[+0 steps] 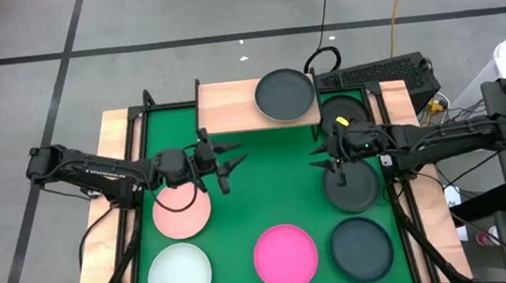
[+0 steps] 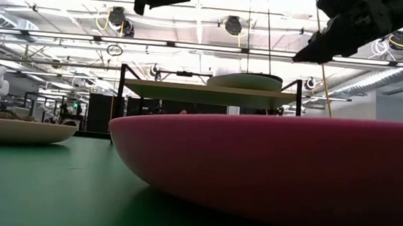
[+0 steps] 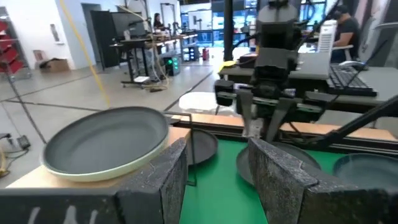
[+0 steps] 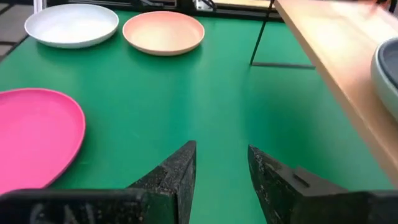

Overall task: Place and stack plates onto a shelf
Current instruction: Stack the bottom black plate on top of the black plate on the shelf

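Left gripper (image 1: 228, 164) raised over the green mat (image 1: 273, 196) toward its left side, fingers spread apart, nothing between them; pointed toward the mat's centre. Right gripper (image 1: 319, 162) opposite, raised over the mat's right half, fingers likewise parted and empty, facing the left one across a clear gap. Shelf (image 1: 230, 106) standing at the mat's far edge, light wood on thin black legs; one dark grey plate (image 1: 284, 96) sitting on its right end, left end bare. Seen from the left wrist, that plate shows a pale outer rim. Pale pink plate (image 1: 182, 212) on the mat near the left edge, partly under the left arm. Whitish plate (image 1: 179, 275) at the near left corner. Magenta plate (image 1: 285, 256) along the near edge, about centre. Dark plate (image 1: 361, 248) at the near right corner. Another dark plate (image 1: 352, 188) by the right edge, partly beneath the right arm. Further dark plate (image 1: 344, 112) at the far right corner, just beside the shelf's right end, only its near edge covered by the arm. All mat plates lying flat, apart from one another. Keyboard (image 1: 373, 74) to the right of the table's near right corner.
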Available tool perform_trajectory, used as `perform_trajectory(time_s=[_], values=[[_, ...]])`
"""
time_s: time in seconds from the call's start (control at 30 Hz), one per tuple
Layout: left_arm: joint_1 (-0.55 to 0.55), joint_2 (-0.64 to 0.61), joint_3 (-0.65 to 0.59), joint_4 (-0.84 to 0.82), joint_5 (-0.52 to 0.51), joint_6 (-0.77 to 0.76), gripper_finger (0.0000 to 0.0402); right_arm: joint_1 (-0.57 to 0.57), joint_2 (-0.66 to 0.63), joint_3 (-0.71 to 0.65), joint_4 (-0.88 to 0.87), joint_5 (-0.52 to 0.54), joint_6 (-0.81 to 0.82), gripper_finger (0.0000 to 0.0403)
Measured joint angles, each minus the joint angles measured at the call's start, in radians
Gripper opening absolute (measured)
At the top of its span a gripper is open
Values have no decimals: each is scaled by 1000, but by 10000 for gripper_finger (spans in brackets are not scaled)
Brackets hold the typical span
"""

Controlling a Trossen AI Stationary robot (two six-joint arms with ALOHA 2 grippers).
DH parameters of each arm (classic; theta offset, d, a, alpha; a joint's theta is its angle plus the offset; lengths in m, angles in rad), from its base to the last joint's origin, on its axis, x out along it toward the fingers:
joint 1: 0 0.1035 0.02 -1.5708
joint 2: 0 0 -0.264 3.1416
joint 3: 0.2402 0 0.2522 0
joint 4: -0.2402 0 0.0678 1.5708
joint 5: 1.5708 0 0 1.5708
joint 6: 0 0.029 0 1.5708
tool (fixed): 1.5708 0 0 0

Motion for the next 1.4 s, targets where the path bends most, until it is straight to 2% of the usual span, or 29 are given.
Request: perform_trajectory(time_s=[0.3,0.37,0.5,0.6,0.73,0.93,1.1,1.4], values=[[-5,0,0,-9,1,-6,172,-1,-9,-1,-8,5,-3,130],[-5,0,0,-7,1,-6,172,-5,-9,24,-79,50,-5,130],[-5,0,0,7,1,-6,172,-6,17,137,-324,217,43,130],[-5,0,0,55,1,-7,172,-6,33,175,-402,275,70,130],[-5,0,1,69,1,-13,172,-6,35,146,-430,283,78,130],[-5,0,1,69,1,-20,172,-6,35,41,-436,281,171,130],[-10,0,1,68,1,-13,173,-6,36,-16,-472,221,280,130],[-6,0,1,68,1,1,173,-6,35,-16,-465,-17,395,130]])
